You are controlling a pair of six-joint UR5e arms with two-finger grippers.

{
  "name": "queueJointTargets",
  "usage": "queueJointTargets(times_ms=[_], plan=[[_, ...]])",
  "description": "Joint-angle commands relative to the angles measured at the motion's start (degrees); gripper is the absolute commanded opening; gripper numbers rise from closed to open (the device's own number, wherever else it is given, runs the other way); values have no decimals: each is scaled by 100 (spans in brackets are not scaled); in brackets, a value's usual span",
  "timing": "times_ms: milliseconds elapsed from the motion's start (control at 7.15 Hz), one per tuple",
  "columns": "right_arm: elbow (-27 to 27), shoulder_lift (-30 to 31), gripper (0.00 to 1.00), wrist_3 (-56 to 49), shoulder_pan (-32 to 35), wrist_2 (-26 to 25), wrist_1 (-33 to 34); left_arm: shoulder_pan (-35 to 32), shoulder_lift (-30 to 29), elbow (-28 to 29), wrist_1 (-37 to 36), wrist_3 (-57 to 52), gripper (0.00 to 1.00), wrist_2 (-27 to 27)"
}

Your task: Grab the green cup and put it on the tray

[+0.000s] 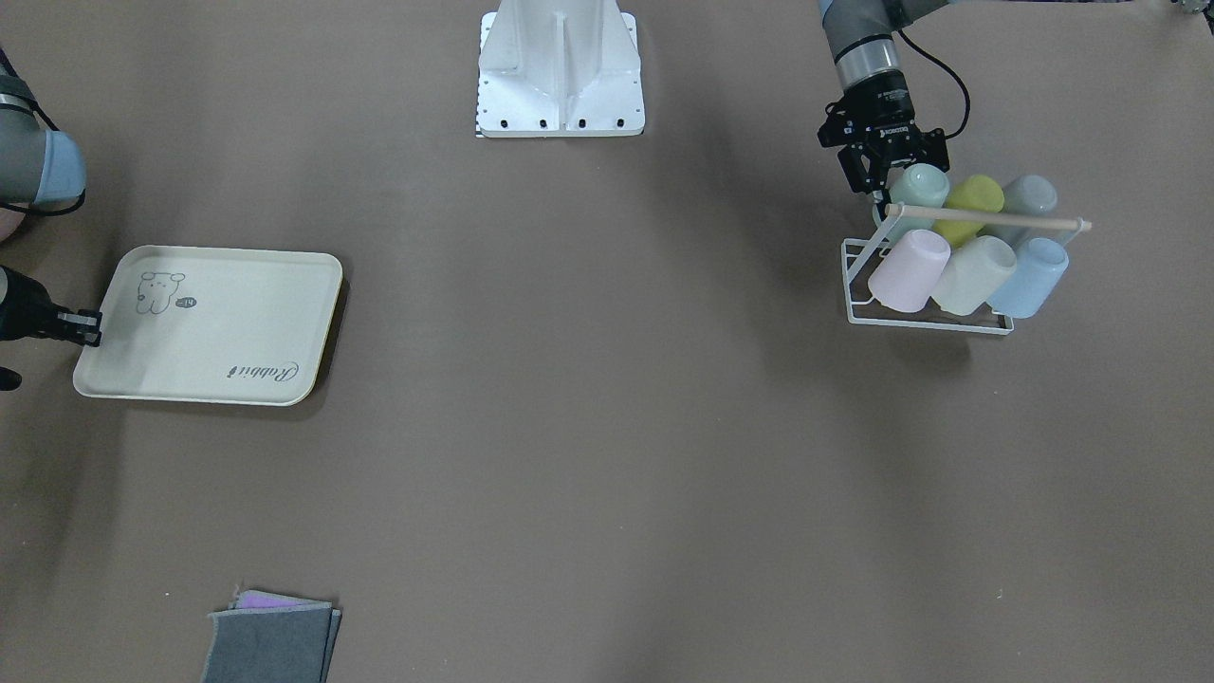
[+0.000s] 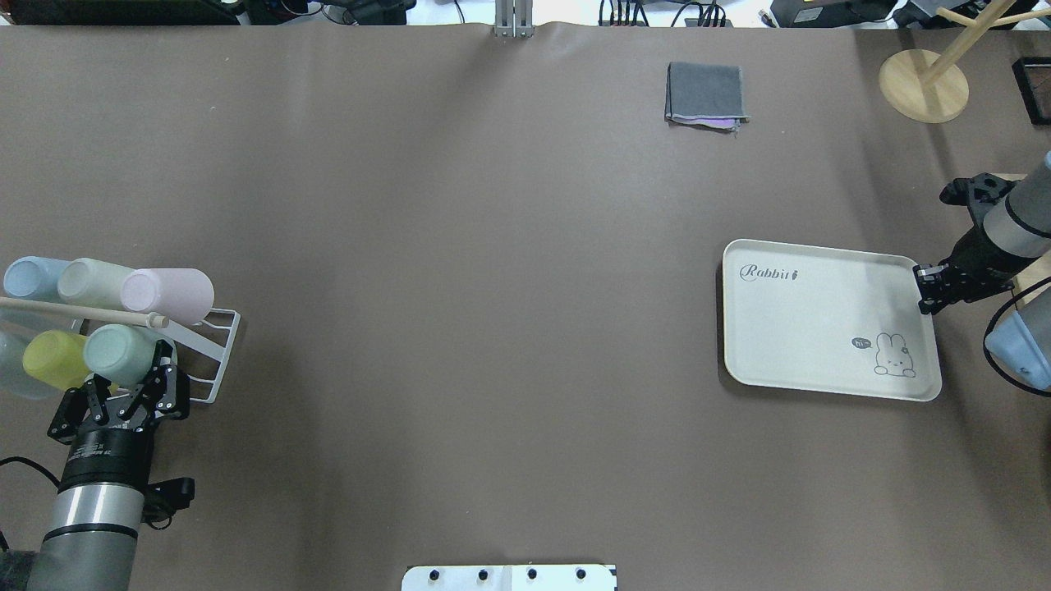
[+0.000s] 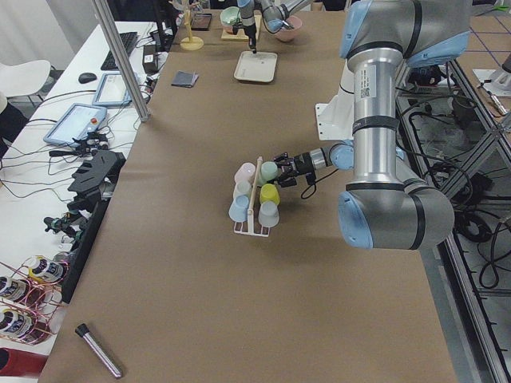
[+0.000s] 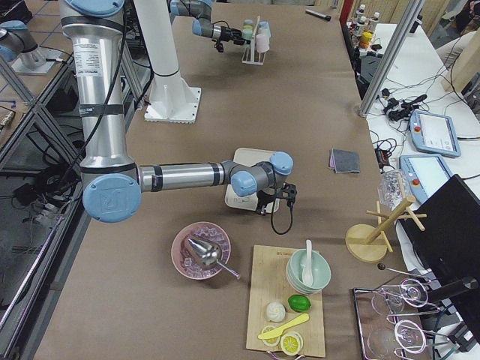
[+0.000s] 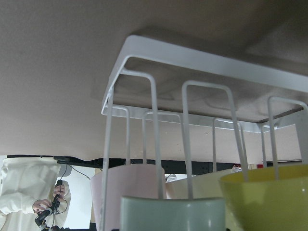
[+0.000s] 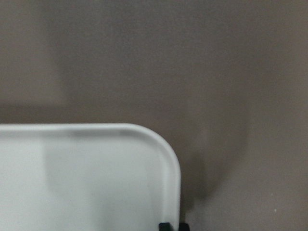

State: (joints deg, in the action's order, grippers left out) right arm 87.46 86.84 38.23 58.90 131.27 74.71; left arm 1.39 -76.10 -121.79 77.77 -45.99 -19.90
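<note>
- Left pincer [image 2: 131,369] sits at the near end of the green cup [image 2: 115,351], jaws spread to either side of it. I cannot tell whether the fingers press on the cup or only flank it.
- That cup lies tilted on a white wire rack [image 2: 215,355] at the robot's left end of the desk [image 2: 493,328]. It is the end cup of the row nearer the robot, on the side toward the desk's middle.
- A lime cup [image 2: 51,359] touches it on the outer side. A pink cup [image 2: 168,294] sits in the farther row, beyond the wooden bar [image 2: 74,309] that runs over the rack.
- Right pincer [image 2: 924,287] is closed narrowly on the rim of the tray [image 2: 813,328], at its short outer edge near a rounded corner. In the wrist view, two black tips straddle that rim.
- The tray rests flat toward the robot's right end, well apart from the rack, with a broad stretch of brown desk between them.
- A folded grey cloth [image 2: 704,92] lies near the far edge, away from both.
</note>
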Motion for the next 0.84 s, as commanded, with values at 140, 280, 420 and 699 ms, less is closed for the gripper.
queueJointTargets(times_ms=[140,280,420,699], plan=[[78,-9,0,0,-1,-5,0,-7,191,-186,88,29,30,259],[148,-18,0,0,-1,-5,0,-7,253,-248,98,29,30,259],[262,-9,0,9,-1,4,8,-42,340,-318,98,29,29,267],[455,17,0,140,51,39,9,-42,411,-494,98,29,29,399]])
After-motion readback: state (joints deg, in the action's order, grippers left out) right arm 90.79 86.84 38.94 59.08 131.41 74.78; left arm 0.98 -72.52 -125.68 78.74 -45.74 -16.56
